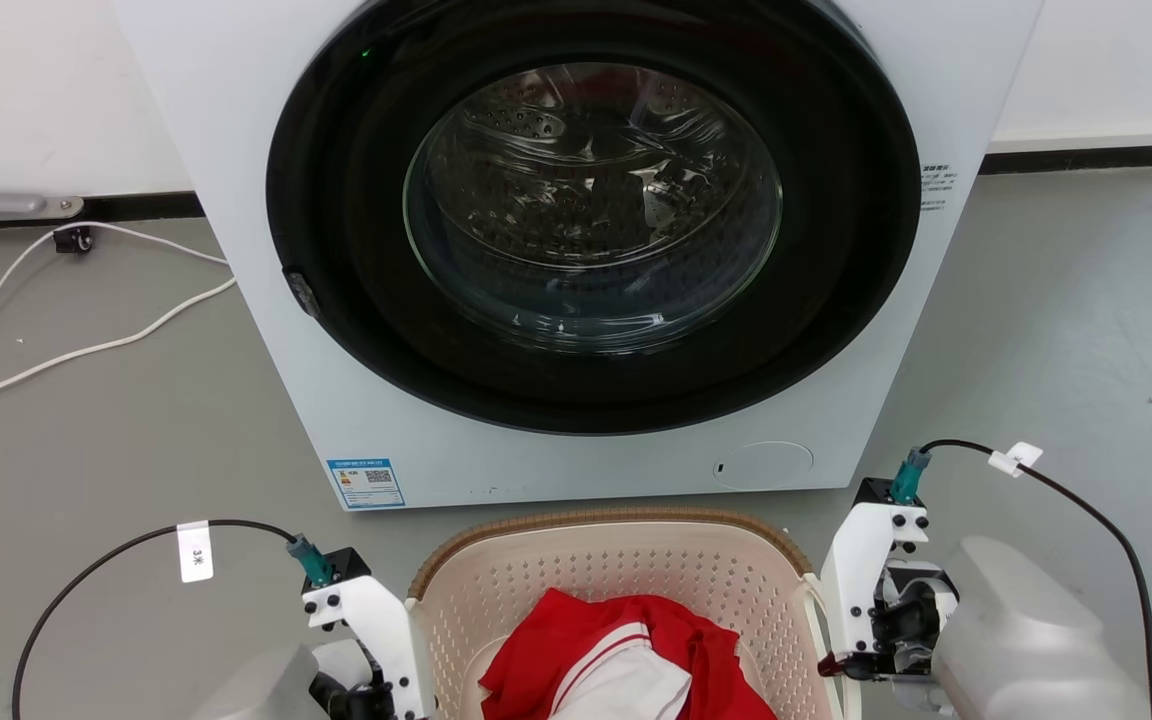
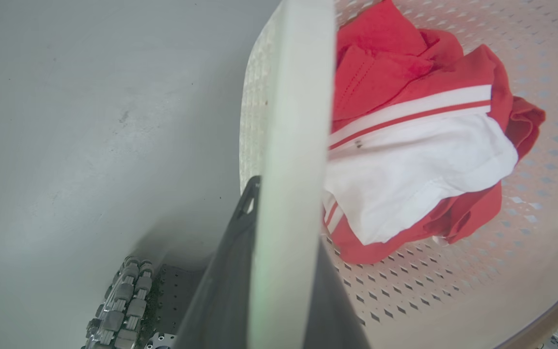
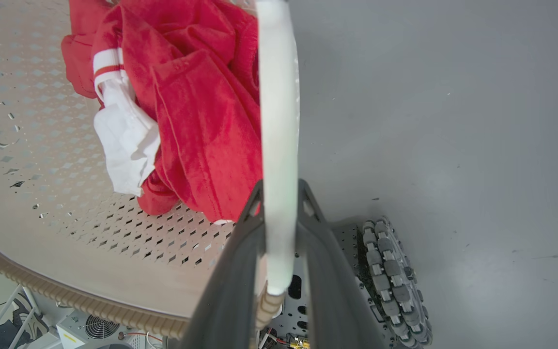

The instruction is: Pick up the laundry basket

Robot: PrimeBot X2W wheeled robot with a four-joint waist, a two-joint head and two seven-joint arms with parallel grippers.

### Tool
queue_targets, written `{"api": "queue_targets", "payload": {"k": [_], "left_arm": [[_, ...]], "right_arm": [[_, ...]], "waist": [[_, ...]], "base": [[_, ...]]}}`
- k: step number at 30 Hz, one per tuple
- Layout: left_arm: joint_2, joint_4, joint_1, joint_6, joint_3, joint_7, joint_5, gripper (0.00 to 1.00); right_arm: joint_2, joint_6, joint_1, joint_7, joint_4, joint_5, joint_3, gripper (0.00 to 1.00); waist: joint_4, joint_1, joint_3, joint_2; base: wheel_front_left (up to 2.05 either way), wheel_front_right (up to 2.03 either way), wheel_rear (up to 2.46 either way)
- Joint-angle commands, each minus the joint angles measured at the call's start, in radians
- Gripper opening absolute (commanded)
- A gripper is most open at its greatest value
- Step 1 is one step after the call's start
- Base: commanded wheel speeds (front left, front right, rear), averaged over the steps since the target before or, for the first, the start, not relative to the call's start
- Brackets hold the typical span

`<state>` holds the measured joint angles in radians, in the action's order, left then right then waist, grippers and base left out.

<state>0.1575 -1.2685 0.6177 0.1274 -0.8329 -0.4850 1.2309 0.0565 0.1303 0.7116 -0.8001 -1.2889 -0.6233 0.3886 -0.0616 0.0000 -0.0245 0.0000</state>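
Right in front of the washer point(image 1: 576, 250), the laundry basket point(image 1: 616, 522) lies with its long axis seemingly parallel to the washer's front, a red and white garment point(image 1: 576, 630) inside. The left gripper point(image 2: 286, 218) is clamped on the left handle point(image 2: 293, 106), and the right gripper point(image 3: 280, 186) on the right handle point(image 3: 276, 97). The basket hangs squarely between them, neither arm nearer, so I'd expect a level, straight-up lift.

Three views, one laundry basket point(image 1: 536, 585)
Head camera looked down at the washer point(image 1: 591, 200); close wrist cameras shared the red-and-white garment point(image 2: 405, 160).
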Motion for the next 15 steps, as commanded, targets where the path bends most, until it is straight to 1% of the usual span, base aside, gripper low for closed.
{"api": "queue_targets", "payload": {"k": [1, 15], "left_arm": [[-0.007, 0.008, -0.006, 0.006, 0.002, 0.003, 0.015, 0.0], [-0.004, 0.002, -0.004, 0.006, -0.003, 0.01, 0.02, 0.0]], "right_arm": [[-0.011, 0.001, -0.015, 0.003, 0.0, -0.005, 0.001, 0.0], [-0.011, 0.001, -0.021, -0.004, 0.0, -0.017, 0.0, 0.0]], "waist": [[0.0, 0.0, 0.0, 0.0], [-0.003, 0.0, 0.003, 0.0]], "base": [[0.0, 0.0, 0.0], [0.0, 0.0, 0.0]]}}
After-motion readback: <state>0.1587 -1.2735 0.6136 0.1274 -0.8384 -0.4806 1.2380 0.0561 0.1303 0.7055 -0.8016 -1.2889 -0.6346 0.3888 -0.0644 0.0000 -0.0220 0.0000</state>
